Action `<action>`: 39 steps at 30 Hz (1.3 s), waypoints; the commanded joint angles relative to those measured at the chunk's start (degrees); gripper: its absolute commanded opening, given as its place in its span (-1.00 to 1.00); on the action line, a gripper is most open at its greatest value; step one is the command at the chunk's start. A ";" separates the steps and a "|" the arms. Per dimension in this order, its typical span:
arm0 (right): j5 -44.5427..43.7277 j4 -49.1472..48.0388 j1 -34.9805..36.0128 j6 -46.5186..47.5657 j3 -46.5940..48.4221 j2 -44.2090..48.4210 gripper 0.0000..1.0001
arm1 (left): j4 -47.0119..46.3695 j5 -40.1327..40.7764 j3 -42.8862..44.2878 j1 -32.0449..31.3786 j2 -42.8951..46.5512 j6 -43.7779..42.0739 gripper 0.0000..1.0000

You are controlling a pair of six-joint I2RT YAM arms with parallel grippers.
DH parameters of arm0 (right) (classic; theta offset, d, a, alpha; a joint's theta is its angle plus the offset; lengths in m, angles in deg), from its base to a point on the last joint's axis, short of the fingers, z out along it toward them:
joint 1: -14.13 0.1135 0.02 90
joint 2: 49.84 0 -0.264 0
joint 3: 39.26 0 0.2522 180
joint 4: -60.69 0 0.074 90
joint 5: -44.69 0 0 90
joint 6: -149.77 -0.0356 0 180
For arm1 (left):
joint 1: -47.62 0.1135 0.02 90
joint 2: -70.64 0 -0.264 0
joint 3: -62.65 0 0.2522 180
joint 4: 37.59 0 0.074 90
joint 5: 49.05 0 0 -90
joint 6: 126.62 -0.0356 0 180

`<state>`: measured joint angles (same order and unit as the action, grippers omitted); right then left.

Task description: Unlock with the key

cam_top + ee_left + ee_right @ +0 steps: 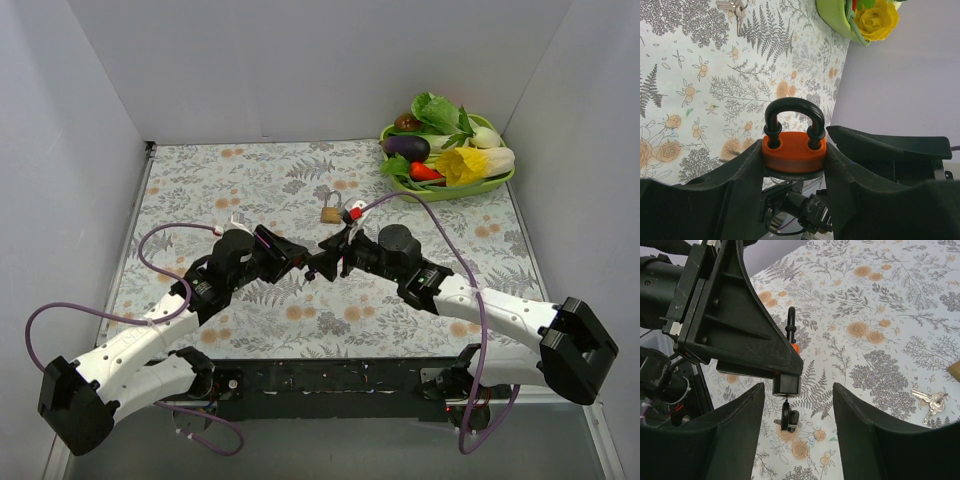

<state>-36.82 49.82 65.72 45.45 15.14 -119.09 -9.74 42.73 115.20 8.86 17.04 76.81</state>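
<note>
Left gripper (795, 156) fingers clamp the orange padlock (795, 149) by its flanks, with the shackle (795, 106) free, so that the keyway end faces the opposite arm. Right gripper (798, 390) fingers stand wide apart either side of a small black key head (788, 418), which appears to project from the lock's underside. This placement suits closing on the head and turning it. A separate key bunch (931, 402) lies on the table (880, 300), well apart.

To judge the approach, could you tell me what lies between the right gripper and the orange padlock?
In the right wrist view, a finger of the left gripper, clamped on the orange padlock, stands between it and the right gripper.
</note>
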 commanded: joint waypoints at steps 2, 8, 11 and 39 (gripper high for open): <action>2.41 -7.18 1.14 0.18 1.54 -2.64 0.25 | -3.89 -1.34 -0.82 0.18 2.36 12.61 -1.00; 2.32 -9.03 2.28 -0.61 1.81 -4.92 0.19 | -5.38 -1.34 -1.78 0.09 2.72 14.63 -1.00; 2.32 -10.80 2.28 -1.23 2.07 -6.06 0.15 | -6.08 -1.43 -2.13 0.09 2.80 15.59 -1.00; 0.03 -16.07 2.02 -3.51 -2.41 -5.54 -0.97 | -6.62 0.59 -1.87 0.18 5.53 10.15 0.35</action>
<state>-36.19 36.99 67.51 41.82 13.55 -126.39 -14.68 42.60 111.96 9.17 20.21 77.68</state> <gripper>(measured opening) 0.269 0.598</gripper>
